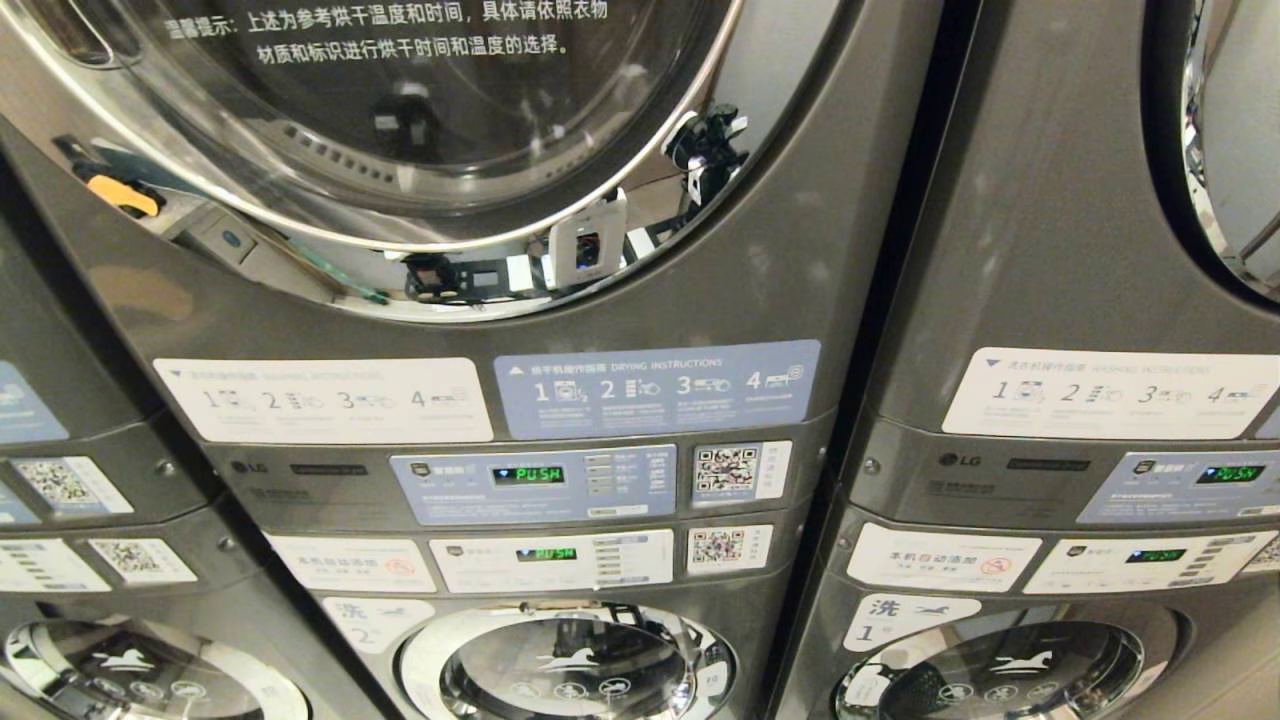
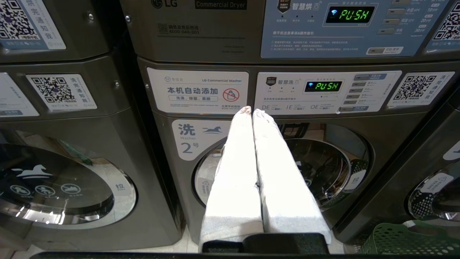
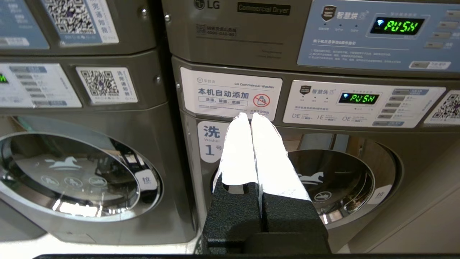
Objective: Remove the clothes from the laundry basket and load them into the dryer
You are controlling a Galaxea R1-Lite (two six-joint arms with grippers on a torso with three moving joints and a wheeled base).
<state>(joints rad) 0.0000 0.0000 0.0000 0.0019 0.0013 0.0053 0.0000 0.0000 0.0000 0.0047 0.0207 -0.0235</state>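
Both grippers are clenched on nothing: left gripper [image 2: 251, 110] aims at washer 2's door [image 2: 280, 169], right gripper [image 3: 250, 116] at washer 1. Only a corner of the basket [image 2: 406, 241] shows, lower right of the left wrist view, so I'd guess the left arm is nearer. Clothes aren't visible. Dryer door [image 1: 400, 120] fills the head view's upper left, shut.

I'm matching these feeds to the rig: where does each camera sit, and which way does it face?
Head view: on the head, facing the stacked machines; dryer door above the panels; no arm shows.
Left wrist view: behind the shut left claw, facing washer 2; laundry basket in one corner.
Right wrist view: behind the shut right claw, facing washer 1.
Shared: all three show the green PUSH displays.
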